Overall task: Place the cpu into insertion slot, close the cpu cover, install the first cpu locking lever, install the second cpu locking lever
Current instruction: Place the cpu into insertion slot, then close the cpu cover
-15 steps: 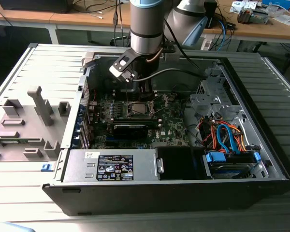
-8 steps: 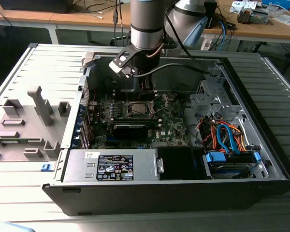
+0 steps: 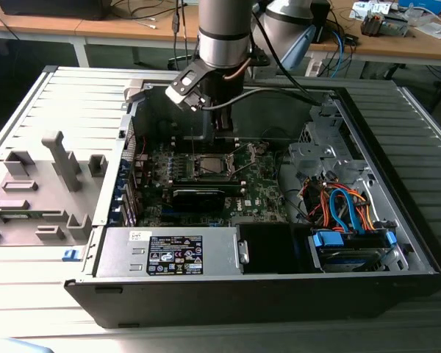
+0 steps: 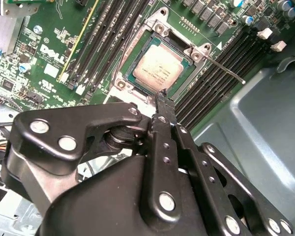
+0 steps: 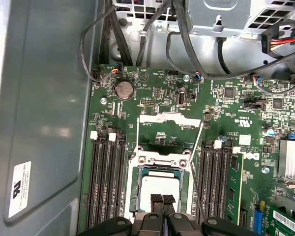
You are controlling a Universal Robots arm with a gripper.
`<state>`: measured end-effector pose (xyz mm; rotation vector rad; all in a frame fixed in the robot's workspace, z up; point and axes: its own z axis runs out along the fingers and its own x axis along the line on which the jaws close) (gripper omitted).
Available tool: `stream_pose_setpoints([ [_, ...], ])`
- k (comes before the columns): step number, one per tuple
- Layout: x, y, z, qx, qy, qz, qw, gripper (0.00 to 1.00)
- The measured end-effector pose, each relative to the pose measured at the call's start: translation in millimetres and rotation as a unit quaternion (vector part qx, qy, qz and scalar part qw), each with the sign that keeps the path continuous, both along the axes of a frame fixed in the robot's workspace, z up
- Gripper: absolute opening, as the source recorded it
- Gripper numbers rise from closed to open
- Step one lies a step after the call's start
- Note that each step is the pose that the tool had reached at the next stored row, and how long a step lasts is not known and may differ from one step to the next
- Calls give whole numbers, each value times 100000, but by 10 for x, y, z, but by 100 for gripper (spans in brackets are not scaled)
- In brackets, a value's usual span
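At the exterior view's left, a grey fixture point(image 3: 55, 184) stands on the slatted tabletop point(image 3: 29, 257), just beside the open case point(image 3: 279, 283). Over the middle of the case the arm reaches down to the green board, and its gripper point(image 4: 162, 98) is low above the slot point(image 4: 139, 55). In both wrist views the two fingers are pressed together with nothing between them, and their tips are just beside the cpu point(image 4: 157, 69); whether they touch it I cannot tell. The cpu lies flat inside the slot. The cover point(image 5: 169, 118) is swung open on the right side of the slot in the exterior view, off the cpu. A thin lever point(image 4: 226, 72) sticks out free beside the slot. At the exterior view's right, blue and orange cables point(image 3: 345, 206) lie in the case.
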<state>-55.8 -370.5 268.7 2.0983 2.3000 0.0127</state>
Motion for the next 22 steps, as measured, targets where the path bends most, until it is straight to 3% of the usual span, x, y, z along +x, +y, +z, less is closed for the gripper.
stream_pose_setpoints([
  [5, 0, 0, 72, 0, -2, 3, 100000, 11],
  [17, 1, -3, 79, -14, 0, 7, 100000, 11],
  [22, 72, -7, 79, -17, 0, -1, 100000, 11],
])
